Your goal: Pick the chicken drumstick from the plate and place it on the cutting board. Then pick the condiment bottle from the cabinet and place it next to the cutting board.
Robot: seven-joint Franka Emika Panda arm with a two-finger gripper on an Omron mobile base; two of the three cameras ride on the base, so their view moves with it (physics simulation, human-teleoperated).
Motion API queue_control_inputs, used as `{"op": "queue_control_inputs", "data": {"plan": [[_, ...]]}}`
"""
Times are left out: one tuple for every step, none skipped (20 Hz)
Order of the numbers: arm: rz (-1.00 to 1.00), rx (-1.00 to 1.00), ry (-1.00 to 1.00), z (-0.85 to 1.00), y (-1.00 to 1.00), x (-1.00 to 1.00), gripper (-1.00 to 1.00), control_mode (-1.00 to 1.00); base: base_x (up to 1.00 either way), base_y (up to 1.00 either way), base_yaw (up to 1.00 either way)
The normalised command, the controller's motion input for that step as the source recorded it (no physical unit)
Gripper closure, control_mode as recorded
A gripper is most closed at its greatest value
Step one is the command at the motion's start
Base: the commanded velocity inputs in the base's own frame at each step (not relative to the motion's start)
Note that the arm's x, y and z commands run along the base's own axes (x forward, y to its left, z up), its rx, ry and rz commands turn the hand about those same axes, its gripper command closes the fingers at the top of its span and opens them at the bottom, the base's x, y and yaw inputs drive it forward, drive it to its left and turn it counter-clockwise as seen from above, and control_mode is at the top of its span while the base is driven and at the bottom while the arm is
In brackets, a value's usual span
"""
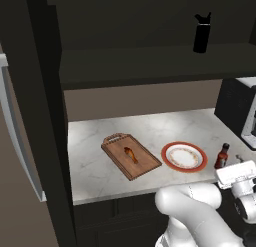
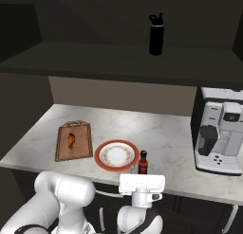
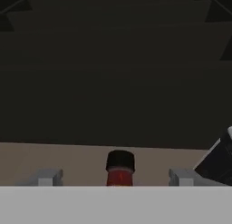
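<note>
Condiment bottle is standing upright on the marble surface, near its front edge, just beside the plate on the side away from the cutting board. Red body, narrow neck, dark cap; a label is showing, but its writing is too small to read. In the hand view the bottle's cap and neck are sitting between the two finger tips, with open space on either side.

Claw is standing spread wide, both tips clear of the bottle, pinching nothing. From the base views the hand is sitting low at the front of the surface, right in front of the bottle.

Plate is lying flat and is carrying nothing: white centre, red-orange rim, faint patterned ring.

Cutting board is lying beside the plate, looped handle pointing toward the back wall. Chicken drumstick is resting on it, around the middle of the board.

Cabinet is hanging dark above the surface; its long shelf is holding a tall black bottle, upright, well apart from everything below.

A black-and-white appliance is standing at the far end of the surface; no lettering is readable on it.
</note>
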Motion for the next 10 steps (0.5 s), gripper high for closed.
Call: {"op": "queue_control_inputs", "data": {"plan": [[0.0,0.0,-0.02,0.02,0.0,-0.25,-1.0,-1.0,0.0,0.0,0.0],[0.0,0.0,-0.02,0.02,0.0,-0.26,-1.0,-1.0,0.0,0.0,0.0],[0.0,0.0,-0.02,0.03,0.0,-0.26,-1.0,-1.0,0.0,0.0,0.0],[0.0,0.0,-0.02,0.04,0.0,-0.27,-1.0,-1.0,0.0,0.0,0.0],[0.0,0.0,-0.03,0.05,0.0,-0.31,-1.0,-1.0,0.0,0.0,0.0],[0.0,0.0,-0.03,0.06,0.0,-0.32,-1.0,-1.0,0.0,0.0,0.0],[0.0,0.0,-0.04,0.06,0.0,-0.34,-1.0,-1.0,0.0,0.0,0.0],[0.0,0.0,-0.05,0.06,0.0,-0.35,-1.0,-1.0,0.0,0.0,0.0],[0.0,0.0,-0.05,0.06,0.0,-0.35,-1.0,-1.0,0.0,0.0,0.0],[0.0,0.0,-0.06,0.08,0.0,-0.35,-1.0,-1.0,0.0,0.0,0.0]]}}
